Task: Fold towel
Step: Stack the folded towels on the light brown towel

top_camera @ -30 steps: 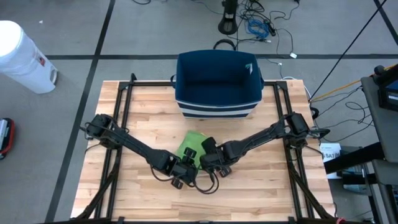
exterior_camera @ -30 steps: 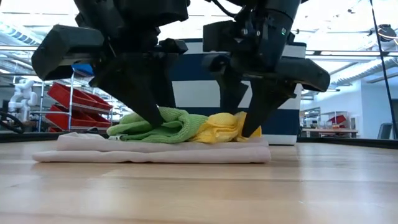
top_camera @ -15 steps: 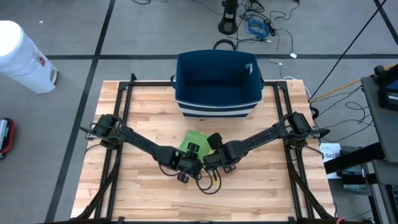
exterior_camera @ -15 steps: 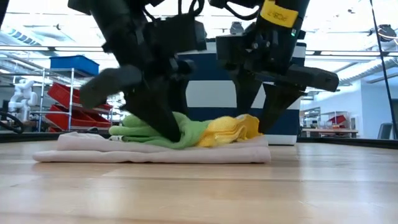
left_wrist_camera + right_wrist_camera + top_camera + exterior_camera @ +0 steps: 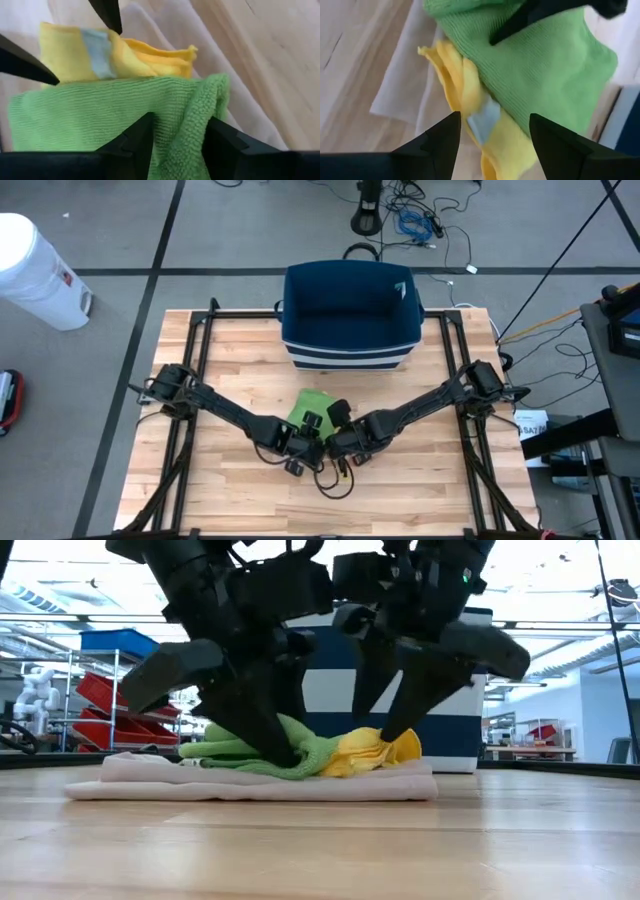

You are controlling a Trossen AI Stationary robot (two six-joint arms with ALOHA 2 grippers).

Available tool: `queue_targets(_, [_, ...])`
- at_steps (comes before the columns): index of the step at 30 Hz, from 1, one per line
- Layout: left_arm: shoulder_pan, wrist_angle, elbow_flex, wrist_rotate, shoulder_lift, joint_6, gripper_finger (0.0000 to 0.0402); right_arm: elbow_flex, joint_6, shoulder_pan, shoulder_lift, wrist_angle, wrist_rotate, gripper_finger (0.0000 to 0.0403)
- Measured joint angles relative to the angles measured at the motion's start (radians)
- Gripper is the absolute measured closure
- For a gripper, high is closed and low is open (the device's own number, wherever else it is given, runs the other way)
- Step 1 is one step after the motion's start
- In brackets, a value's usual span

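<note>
A folded beige towel lies flat on the wooden table. On it rest a bunched green towel and, to its right, a folded yellow towel with a pale blue label. My left gripper is shut on the green towel. My right gripper is open. Its fingers stand on either side of the yellow towel, just above it. In the high view both grippers, left and right, meet at the table's middle and hide most of the stack. My left gripper pinches a thick fold of the green towel between its two fingers, at the end next to the yellow towel. The fingers slant down from the table's left. The towel lies slack on the beige towel. My right gripper's fingertips are close to the yellow towel; whether they touch it, I cannot tell.
A dark blue basket with white stripes stands at the table's far edge, behind the stack. Bare wood lies on the near side and on both sides of the arms. A white bin stands on the floor off the far left.
My left gripper has gone a little toward the table's right and down, still shut on the green towel. The towel's held end has moved lower against the yellow towel. My right gripper has turned a little above the yellow towel.
</note>
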Motion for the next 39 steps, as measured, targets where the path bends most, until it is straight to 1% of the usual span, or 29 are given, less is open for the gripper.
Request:
queue_targets(3, [-0.002,-0.017,-0.002,0.006,0.001,0.005,0.0248,-0.05,-0.042,0.001,0.0,0.091,-0.005,0.0181])
queue_targets(5, [0.0,-0.013,-0.002,0.003,0.001,-0.006,0.0248,-0.085,-0.067,0.001,0.0,0.147,-0.03,0.0181])
queue_targets(8, [0.003,-0.013,-0.002,-0.002,0.001,-0.012,0.0248,-0.127,-0.09,0.002,0.0,0.221,-0.027,0.0181])
queue_targets(16, [0.012,-0.016,-0.002,-0.003,0.001,-0.013,0.0248,-0.166,-0.171,-0.003,0.001,0.346,-0.022,0.0181])
queue_targets(22, [0.019,-0.028,-0.002,-0.003,0.001,-0.024,0.0248,-0.207,-0.199,-0.014,0.001,0.437,-0.015,0.0181])
queue_targets(27, [0.021,-0.034,-0.002,-0.004,0.001,-0.022,0.0248,-0.209,-0.189,-0.014,-0.001,0.427,0.007,0.0181])
queue_targets(35, [0.016,-0.025,0.002,-0.004,0.0,-0.036,0.0248,-0.207,-0.182,-0.012,-0.079,0.448,-0.042,0.0181])
queue_targets(39, [0.002,-0.033,0.002,-0.021,0.0,-0.029,0.0248,-0.207,-0.142,-0.012,-0.139,0.366,-0.044,0.0181])
